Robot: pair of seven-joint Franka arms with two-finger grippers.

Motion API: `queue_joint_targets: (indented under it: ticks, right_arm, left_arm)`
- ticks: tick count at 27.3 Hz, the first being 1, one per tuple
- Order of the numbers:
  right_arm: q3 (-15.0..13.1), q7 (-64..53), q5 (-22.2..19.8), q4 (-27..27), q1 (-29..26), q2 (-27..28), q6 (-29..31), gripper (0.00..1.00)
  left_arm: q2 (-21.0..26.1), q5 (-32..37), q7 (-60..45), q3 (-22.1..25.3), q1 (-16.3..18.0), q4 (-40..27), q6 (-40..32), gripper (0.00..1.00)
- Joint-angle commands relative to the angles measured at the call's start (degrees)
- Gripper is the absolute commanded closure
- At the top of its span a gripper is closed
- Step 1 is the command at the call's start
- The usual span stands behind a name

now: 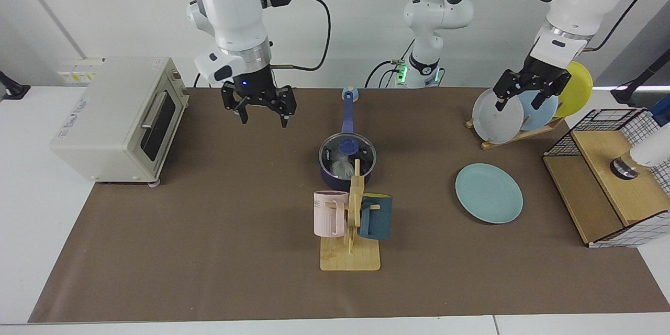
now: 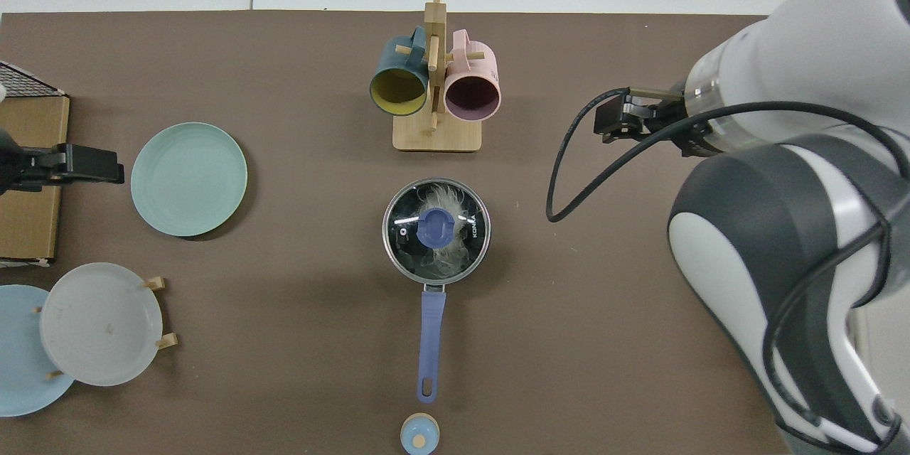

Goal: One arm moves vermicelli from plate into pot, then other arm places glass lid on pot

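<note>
The glass lid (image 2: 436, 229) sits flat on the pot (image 1: 335, 178), its rim seated all round, with the vermicelli (image 2: 446, 256) showing through the glass, so both steps look done and the teal plate (image 1: 489, 192) lies bare. The right gripper (image 1: 260, 113) hangs open and empty above the mat, well apart from the pot toward the toaster oven (image 1: 118, 119). The left gripper (image 1: 528, 91), waiting, is open and empty over by the plate rack (image 1: 515, 133).

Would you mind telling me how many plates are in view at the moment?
4. The teal-green plate lies flat on the table. The grey plate, light blue plate and yellow plate stand in the wooden rack; others could be hidden behind them.
</note>
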Motion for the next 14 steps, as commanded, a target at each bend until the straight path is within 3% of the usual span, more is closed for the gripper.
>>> queue_joint_targets:
  ticks: [1, 9, 14]
  right_arm:
    - [0.9, -5.8, -1.8, -1.7, -4.4, -1.7, -0.6, 0.01]
    - [0.9, -11.5, -3.8, -1.8, -10.1, -1.7, -0.5, 0.01]
    - [1.1, -18.6, -3.0, -2.3, -14.5, -1.9, -1.7, 0.01]
  left_arm:
    - [-0.9, -0.9, 0.4, -0.2, 0.5, -1.0, 0.9, 0.00]
    - [-1.3, -0.7, 0.3, -0.5, 0.1, -1.5, -0.4, 0.00]
    - [-1.4, -0.7, 0.7, -0.6, 0.0, -1.5, -2.2, 0.00]
